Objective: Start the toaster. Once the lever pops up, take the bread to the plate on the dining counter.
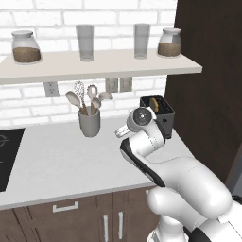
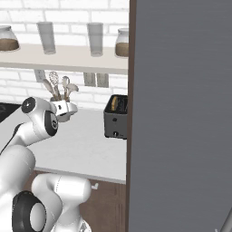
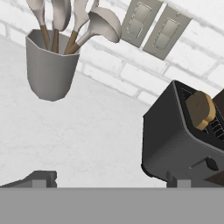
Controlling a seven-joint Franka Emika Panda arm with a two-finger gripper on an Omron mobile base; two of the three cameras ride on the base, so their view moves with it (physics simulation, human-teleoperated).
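Utensil cup [image 3: 48, 65] left of toaster [image 3: 183, 140] – dark panel [image 2: 181, 113] hides its right.

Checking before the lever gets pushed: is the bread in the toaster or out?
In. The bread stands in a slot of the toaster, top sticking out.

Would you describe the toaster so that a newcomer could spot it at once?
Look along the white counter below the brick wall to its right end, beside the dark tall panel. There stands the toaster, a small black box with bread sticking from its slot, unlike the grey utensil cup to its left.
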